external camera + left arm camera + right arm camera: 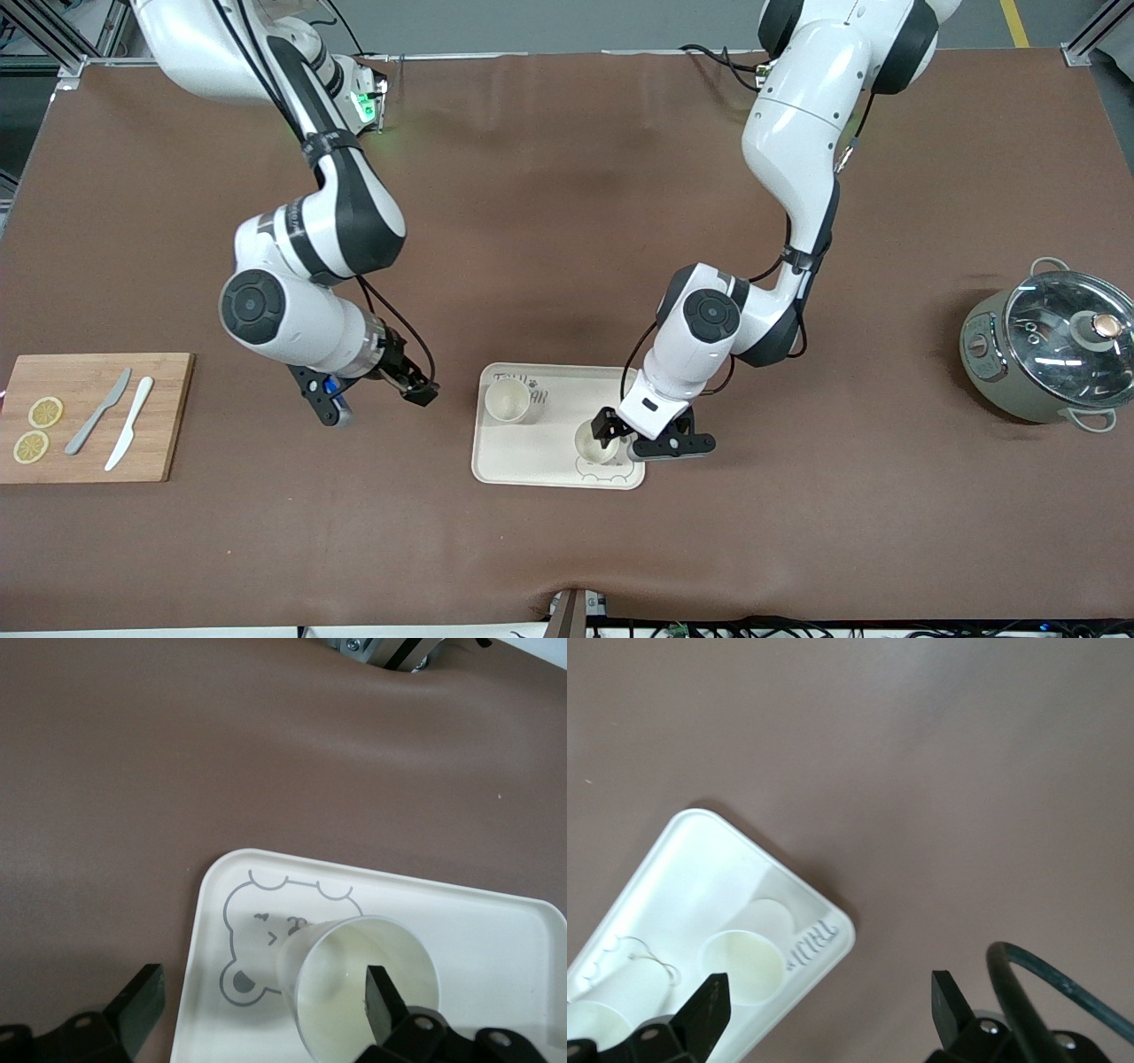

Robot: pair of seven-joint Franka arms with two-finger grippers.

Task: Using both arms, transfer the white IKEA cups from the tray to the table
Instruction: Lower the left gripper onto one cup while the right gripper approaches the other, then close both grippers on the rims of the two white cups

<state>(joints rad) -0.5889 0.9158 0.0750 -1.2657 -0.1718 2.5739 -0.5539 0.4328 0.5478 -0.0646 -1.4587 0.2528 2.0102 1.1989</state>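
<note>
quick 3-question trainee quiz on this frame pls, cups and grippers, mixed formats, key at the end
1. True or false: both cups stand upright on the tray.
2. Which gripper has one finger above a cup? A) left gripper B) right gripper C) neither
3. Fill in: the right gripper is open over the bare ___ beside the tray.

Key:
1. True. One cup is in the tray's corner by the lettering; the other cup is on the bear drawing.
2. A. The left gripper is open, one finger above the cup.
3. Table.
</note>
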